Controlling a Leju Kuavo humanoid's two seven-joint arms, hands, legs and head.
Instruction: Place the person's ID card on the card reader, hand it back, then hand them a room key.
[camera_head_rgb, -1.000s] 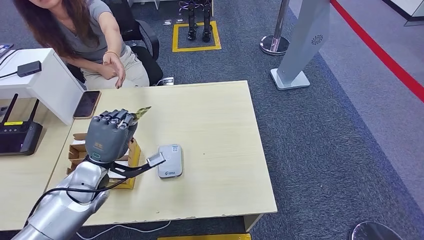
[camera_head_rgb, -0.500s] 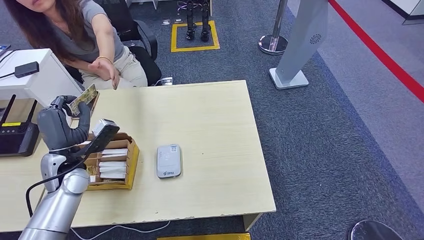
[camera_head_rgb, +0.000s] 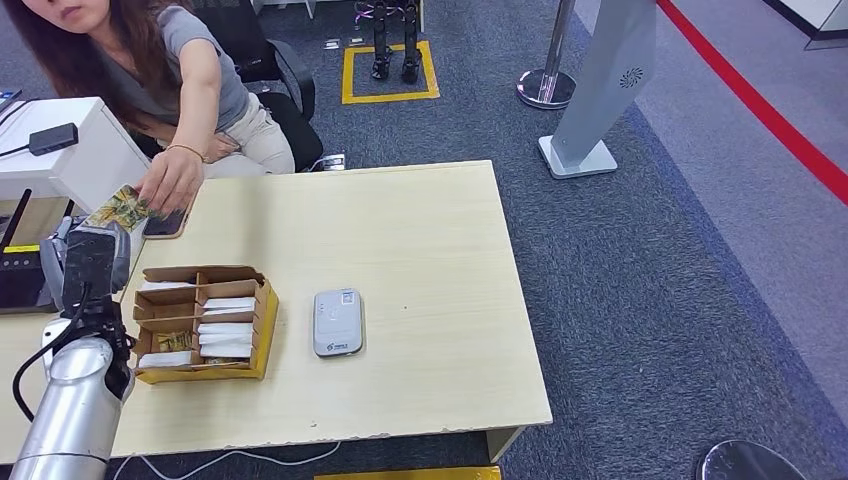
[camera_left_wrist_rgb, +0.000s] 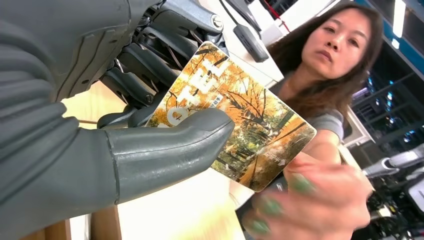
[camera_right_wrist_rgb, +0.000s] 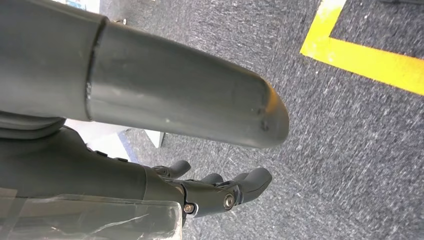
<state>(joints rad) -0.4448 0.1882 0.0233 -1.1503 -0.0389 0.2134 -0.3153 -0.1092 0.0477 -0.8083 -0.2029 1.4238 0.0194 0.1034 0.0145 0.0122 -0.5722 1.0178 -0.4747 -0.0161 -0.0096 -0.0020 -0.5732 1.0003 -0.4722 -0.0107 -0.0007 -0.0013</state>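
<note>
My left hand (camera_head_rgb: 92, 262) is raised at the table's left edge and pinches a room key card (camera_head_rgb: 120, 208) printed with orange autumn trees. The left wrist view shows the card (camera_left_wrist_rgb: 235, 115) clamped between my thumb (camera_left_wrist_rgb: 170, 150) and the darker fingers behind it. A person's hand (camera_head_rgb: 172, 180) reaches across the table corner and meets the card's far end; up close that hand (camera_left_wrist_rgb: 310, 200) is blurred at the card's corner. The white card reader (camera_head_rgb: 338, 321) lies bare on the table's middle. My right hand (camera_right_wrist_rgb: 215, 192) hangs over the carpet, fingers apart, holding nothing.
A yellow-edged cardboard box (camera_head_rgb: 200, 320) of cards stands between my left arm and the reader. A phone (camera_head_rgb: 165, 225) lies under the person's hand. A black router (camera_head_rgb: 25, 280) and a white counter (camera_head_rgb: 90, 160) stand to the left. The table (camera_head_rgb: 420, 250) has bare wood to the right.
My left hand has swung from above the box out to the left with the key card. The person's hand has come down and forward to the card.
</note>
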